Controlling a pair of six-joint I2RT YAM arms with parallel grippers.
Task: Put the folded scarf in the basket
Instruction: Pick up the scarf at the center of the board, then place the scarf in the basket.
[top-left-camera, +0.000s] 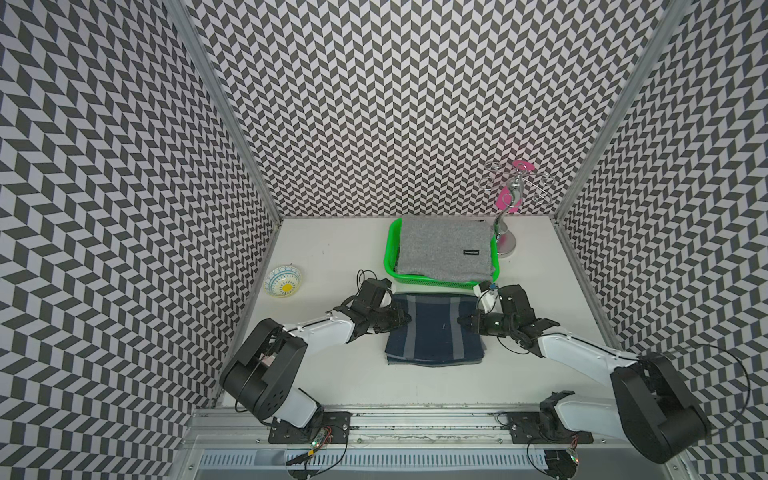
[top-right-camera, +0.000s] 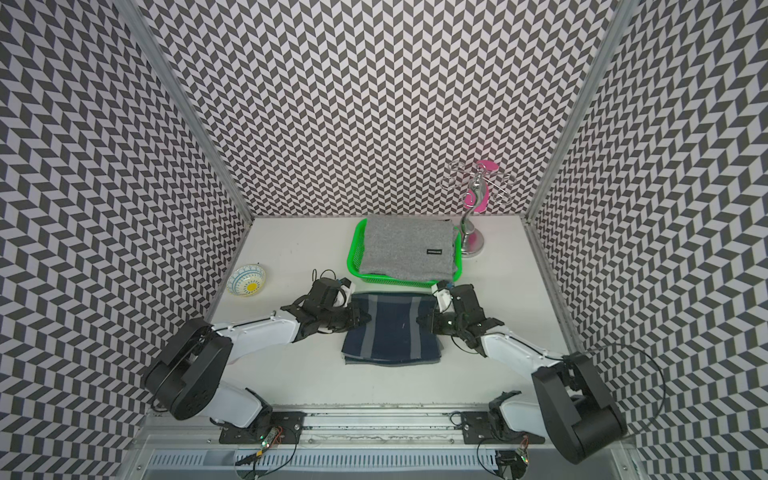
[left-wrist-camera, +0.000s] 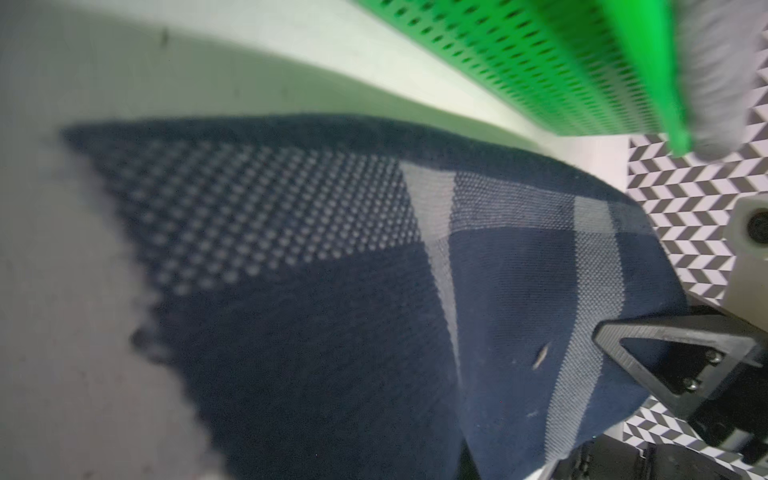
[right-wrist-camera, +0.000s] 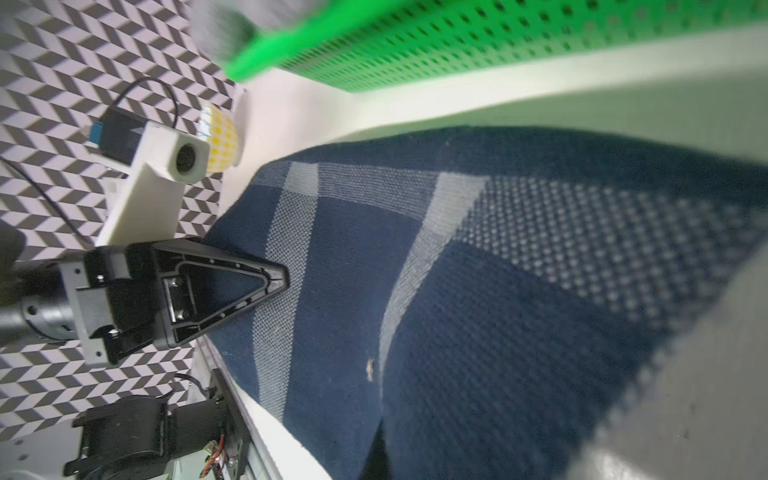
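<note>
Scarf (top-left-camera: 434, 328), navy with pale grey stripes, is held folded a little above the white table (top-left-camera: 332, 374), around the middle, between the two arms. Its far edge sits just beside the near wall of the basket (top-left-camera: 432, 280), and I cannot tell whether the two touch. The scarf is outside the basket.

The left gripper (top-left-camera: 405, 320) reaches in low from the left and is closed on the scarf's left edge. In the right wrist view one black triangular finger (right-wrist-camera: 232, 286) lies flat on top of the cloth there, while the lower finger is hidden under the fold. The right gripper (top-left-camera: 461, 321) comes in from the right and is clamped on the right edge in the same way. In the left wrist view its upper finger (left-wrist-camera: 623, 345) rests on the cloth. Both top views show the two grippers facing each other across the scarf (top-right-camera: 390, 328).

The green perforated basket stands far of centre, a little to the right, and holds a folded grey cloth (top-left-camera: 442, 249) with a small black label. This cloth fills most of the basket's floor.

A chrome stand (top-left-camera: 505, 237) with looped hooks stands just right of the basket's far right corner, and something pink hangs on it. A small patterned bowl (top-left-camera: 283, 281) sits at the left side of the table, well apart from the scarf.
</note>
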